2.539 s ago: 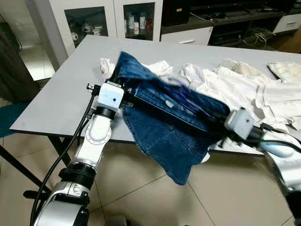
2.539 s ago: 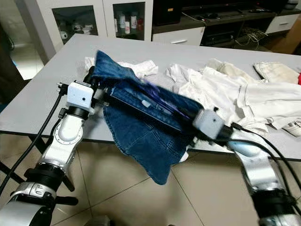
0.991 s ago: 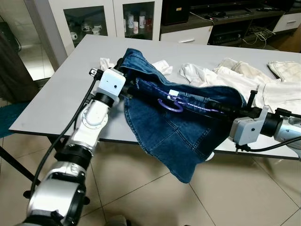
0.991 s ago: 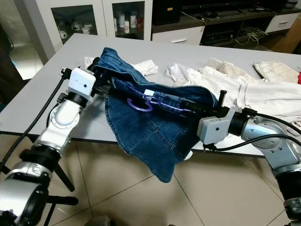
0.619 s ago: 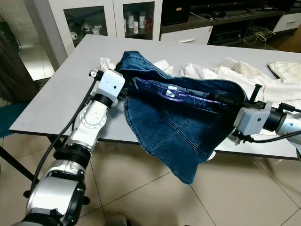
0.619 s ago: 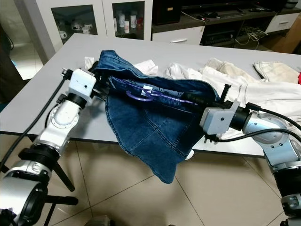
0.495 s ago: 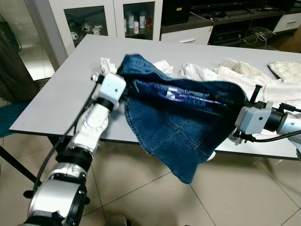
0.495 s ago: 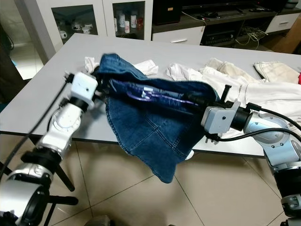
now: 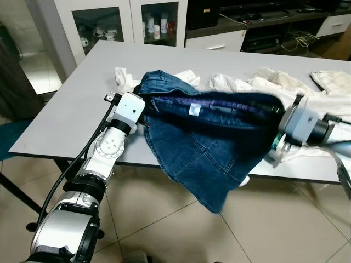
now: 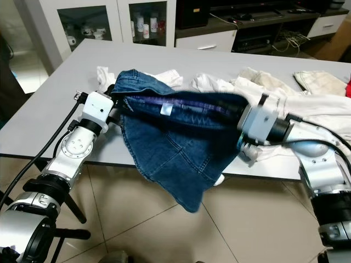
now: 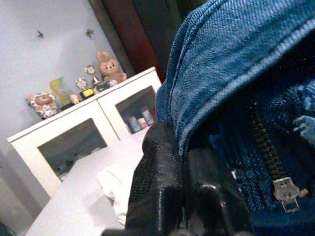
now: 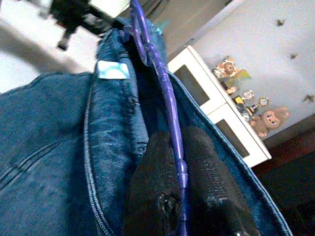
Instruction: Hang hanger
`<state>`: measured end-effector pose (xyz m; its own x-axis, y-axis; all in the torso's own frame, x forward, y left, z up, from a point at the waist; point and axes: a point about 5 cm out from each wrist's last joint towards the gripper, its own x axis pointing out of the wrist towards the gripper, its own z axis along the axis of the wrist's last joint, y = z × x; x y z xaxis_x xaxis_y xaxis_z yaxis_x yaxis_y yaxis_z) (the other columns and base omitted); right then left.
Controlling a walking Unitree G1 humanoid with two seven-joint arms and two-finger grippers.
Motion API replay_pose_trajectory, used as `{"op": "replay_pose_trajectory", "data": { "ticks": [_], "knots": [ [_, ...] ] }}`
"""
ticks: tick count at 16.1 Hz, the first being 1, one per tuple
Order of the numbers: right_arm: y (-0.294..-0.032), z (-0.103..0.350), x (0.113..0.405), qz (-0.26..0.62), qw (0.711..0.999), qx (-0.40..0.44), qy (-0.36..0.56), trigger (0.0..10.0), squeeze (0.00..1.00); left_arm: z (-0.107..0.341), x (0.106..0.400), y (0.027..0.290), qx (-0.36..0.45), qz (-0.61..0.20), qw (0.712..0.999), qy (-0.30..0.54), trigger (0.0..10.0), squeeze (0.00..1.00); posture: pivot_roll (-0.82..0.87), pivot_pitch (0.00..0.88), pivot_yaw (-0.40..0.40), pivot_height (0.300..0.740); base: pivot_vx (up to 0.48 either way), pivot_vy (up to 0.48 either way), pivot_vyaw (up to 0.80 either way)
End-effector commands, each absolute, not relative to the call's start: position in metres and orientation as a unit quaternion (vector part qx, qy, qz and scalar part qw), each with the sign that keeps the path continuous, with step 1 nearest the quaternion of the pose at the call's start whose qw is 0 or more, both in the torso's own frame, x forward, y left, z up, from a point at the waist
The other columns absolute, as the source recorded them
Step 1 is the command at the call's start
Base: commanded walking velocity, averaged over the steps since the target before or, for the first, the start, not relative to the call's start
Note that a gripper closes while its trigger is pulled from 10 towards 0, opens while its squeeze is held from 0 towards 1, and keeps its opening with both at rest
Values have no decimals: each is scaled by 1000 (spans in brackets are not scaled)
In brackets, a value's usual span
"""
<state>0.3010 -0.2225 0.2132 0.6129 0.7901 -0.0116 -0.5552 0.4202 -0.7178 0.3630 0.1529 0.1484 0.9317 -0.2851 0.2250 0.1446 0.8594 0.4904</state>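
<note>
**Inspector:** Holding the blue denim skirt (image 9: 208, 148) stretched between both arms above the near edge of the grey table (image 9: 71, 109). The left gripper (image 11: 184, 162) is clamped on the waistband at the skirt's left end. The right gripper (image 12: 177, 162) is pinched on the thin purple plastic hanger (image 12: 162, 93), which runs inside the waistband.

**Reviewer:** Where are the risks?

**Inspector:** Three, in my judgement. The hanger is thin and held at one end only, so it could twist in the fingers or slide out. The skirt's hem hangs well below the table edge; its weight could drag the waistband off the hanger if the left gripper lets go early. The heap of white garments (image 9: 307, 104) lies just beside the right arm and could snag as it lifts.
</note>
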Motion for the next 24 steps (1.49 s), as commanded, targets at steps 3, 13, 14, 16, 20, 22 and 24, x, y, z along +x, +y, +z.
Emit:
{"op": "replay_pose_trajectory", "data": {
  "ticks": [3,13,14,16,20,22,24],
  "knots": [
    [-228,231,301,409,849,-278,-187,10000,0,141,363,157,261,-105,951,-127,10000,0,121,0,-15,740,0,0,0],
    [-228,269,304,432,871,-38,-232,10000,0,133,361,137,254,-129,951,-121,10000,0,118,0,-18,740,0,0,0],
    [-226,274,306,424,871,-1,-247,10000,0,133,361,130,243,-135,953,-122,10000,0,118,0,-19,740,0,0,0],
    [-223,278,308,414,869,44,-266,10000,0,130,358,118,225,-147,955,-123,10000,0,119,0,-19,740,0,0,0],
    [-216,266,304,451,861,70,-224,10000,0,127,354,105,213,-165,955,-126,10000,0,121,0,-19,740,0,0,0],
    [-220,262,303,457,861,81,-206,10000,0,127,354,105,203,-164,958,-123,10000,0,119,0,-19,740,0,0,0],
    [-219,247,297,484,859,48,-162,10000,0,127,355,107,212,-164,955,-124,10000,0,118,0,-20,740,0,0,0]
  ]
}}
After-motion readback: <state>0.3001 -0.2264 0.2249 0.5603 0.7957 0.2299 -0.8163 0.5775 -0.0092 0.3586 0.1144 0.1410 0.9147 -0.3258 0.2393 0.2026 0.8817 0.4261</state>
